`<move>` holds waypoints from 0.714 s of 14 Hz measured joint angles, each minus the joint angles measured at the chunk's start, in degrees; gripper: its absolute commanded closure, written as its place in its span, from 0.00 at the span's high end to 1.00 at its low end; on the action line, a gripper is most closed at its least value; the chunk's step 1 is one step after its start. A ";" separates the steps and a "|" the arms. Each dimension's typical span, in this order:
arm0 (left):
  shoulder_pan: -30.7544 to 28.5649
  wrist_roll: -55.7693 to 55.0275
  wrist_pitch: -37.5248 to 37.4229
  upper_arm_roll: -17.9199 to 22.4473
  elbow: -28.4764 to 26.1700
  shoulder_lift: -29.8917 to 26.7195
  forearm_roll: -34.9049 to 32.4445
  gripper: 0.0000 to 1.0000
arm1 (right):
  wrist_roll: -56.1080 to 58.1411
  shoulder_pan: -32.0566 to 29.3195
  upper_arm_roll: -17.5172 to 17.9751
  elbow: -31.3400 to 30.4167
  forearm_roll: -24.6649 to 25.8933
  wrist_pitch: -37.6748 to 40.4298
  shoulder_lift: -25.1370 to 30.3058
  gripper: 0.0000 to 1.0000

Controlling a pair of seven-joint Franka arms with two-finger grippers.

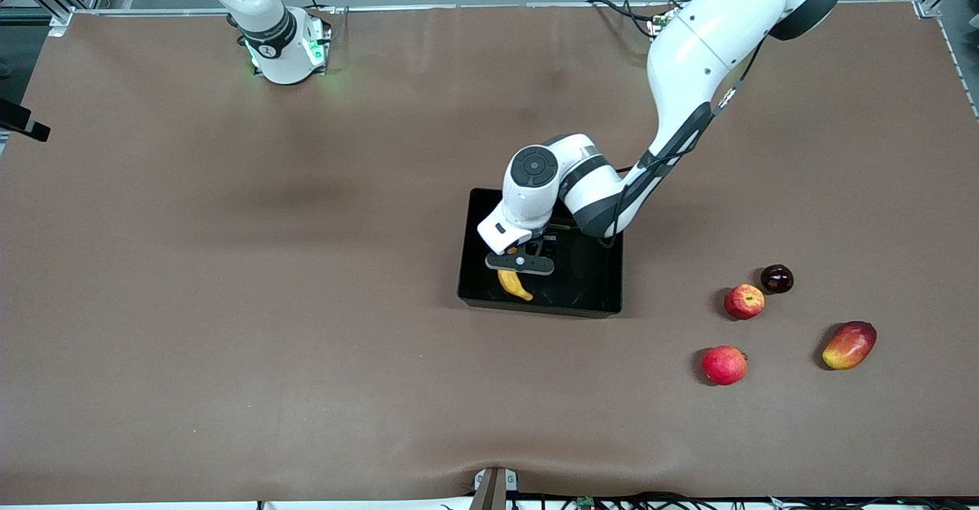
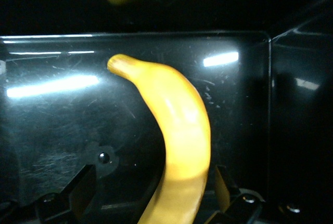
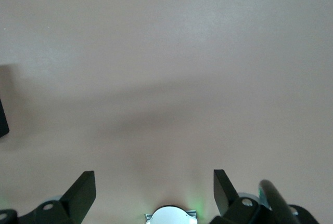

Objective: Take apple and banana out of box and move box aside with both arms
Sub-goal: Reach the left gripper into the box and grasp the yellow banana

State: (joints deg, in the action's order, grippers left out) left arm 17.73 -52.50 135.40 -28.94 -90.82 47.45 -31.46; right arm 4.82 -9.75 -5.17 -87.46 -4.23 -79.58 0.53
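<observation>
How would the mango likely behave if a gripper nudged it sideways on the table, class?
The mango would probably roll or pivot, since it is oval and rests on the flat table. Its smooth skin may let fingers slip. It looks solid, so likely stiff rather than floppy.

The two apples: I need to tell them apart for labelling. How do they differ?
The apple with yellowish patches lies farther from the front camera, beside a dark round fruit; the evenly pink-red apple lies nearer and alone. Both are small, round, on the table outside the black tray.
</observation>
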 measured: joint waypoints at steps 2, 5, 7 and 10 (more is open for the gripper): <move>0.22 0.00 0.31 0.30 0.20 0.49 0.00 0.00 | 0.00 0.00 0.07 0.13 0.00 -0.03 -0.12 1.00; 0.23 0.07 0.35 0.35 0.50 0.54 0.00 0.00 | 0.01 0.00 0.08 0.20 0.00 -0.01 -0.37 1.00; 0.22 0.05 0.18 0.35 1.05 0.35 -0.03 0.00 | 0.00 0.00 0.08 0.20 0.00 -0.01 -0.92 1.00; -0.29 -0.30 -0.80 0.36 2.33 -2.07 -0.03 0.00 | 0.01 0.00 0.08 0.23 -0.01 -0.02 -1.44 1.00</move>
State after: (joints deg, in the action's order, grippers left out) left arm 17.44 -52.80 134.60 -28.59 -88.49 45.38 -31.49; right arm 4.83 -9.75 -5.09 -87.23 -4.24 -79.60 -0.91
